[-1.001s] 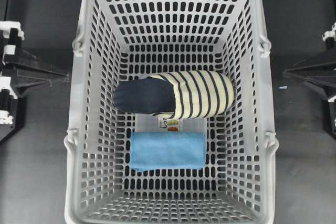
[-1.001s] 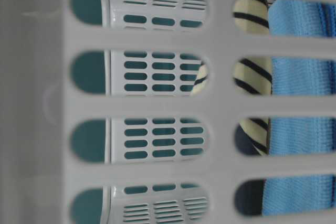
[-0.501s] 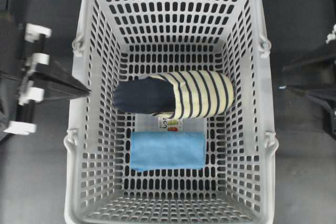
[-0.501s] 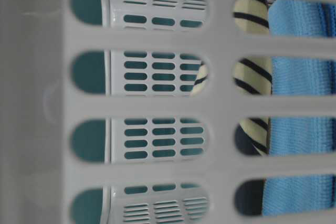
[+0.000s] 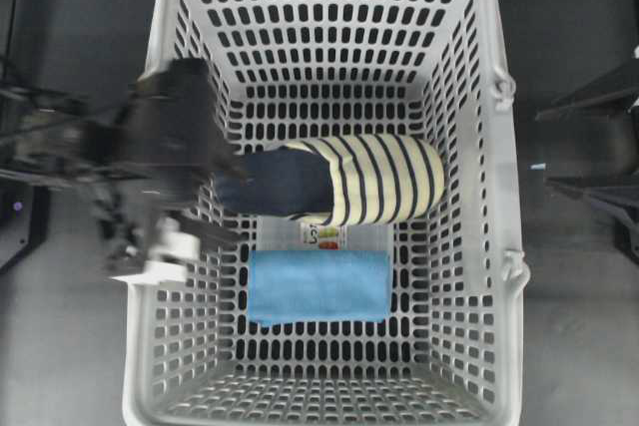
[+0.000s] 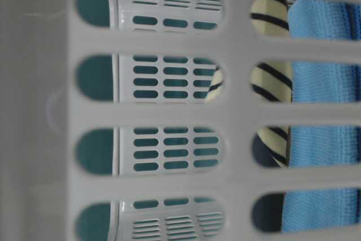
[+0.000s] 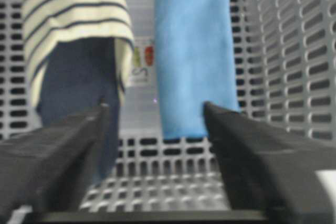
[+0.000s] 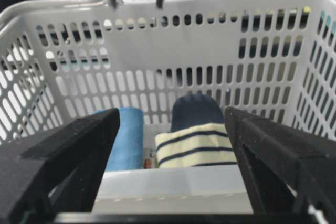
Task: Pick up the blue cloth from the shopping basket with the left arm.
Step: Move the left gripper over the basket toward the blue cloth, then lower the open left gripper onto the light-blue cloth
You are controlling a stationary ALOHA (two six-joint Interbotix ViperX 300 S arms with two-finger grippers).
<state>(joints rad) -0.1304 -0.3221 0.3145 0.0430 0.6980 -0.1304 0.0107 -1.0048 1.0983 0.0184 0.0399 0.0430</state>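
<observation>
Left gripper point(image 7: 152, 114), seen from its own wrist camera: the two black fingers point(image 7: 58, 156) stand wide apart and hold nothing. Between and beyond them lies the slotted floor of the shopping basket point(image 7: 294, 40). The blue cloth point(image 7: 193, 51) lies flat on that floor, its near edge just inside the right-hand finger; no finger touches it. To the left of the cloth lies a striped fabric roll point(image 7: 73, 30), cream with navy bands, its plain navy end toward the camera. A clear flat packet point(image 7: 137, 72) with a printed label shows between roll and cloth, partly under both.

Overhead view: the left arm point(image 5: 165, 147), blurred, hangs over the basket's left rim point(image 5: 150, 276), beside the navy end of the roll point(image 5: 334, 179). The cloth point(image 5: 318, 286) lies in the lower half of the basket, below the roll and near it, apart from the arm.

Right gripper point(image 8: 170, 124), seen from its own wrist camera: the jaws stand wide apart, empty, outside the basket's near wall point(image 8: 178, 187). In the overhead view the right arm point(image 5: 599, 147) sits at the right edge, well apart from the basket.

Table-level view: the basket wall point(image 6: 163, 111) fills the picture; cloth point(image 6: 321, 83) and striped roll point(image 6: 271, 80) show through its slots.
</observation>
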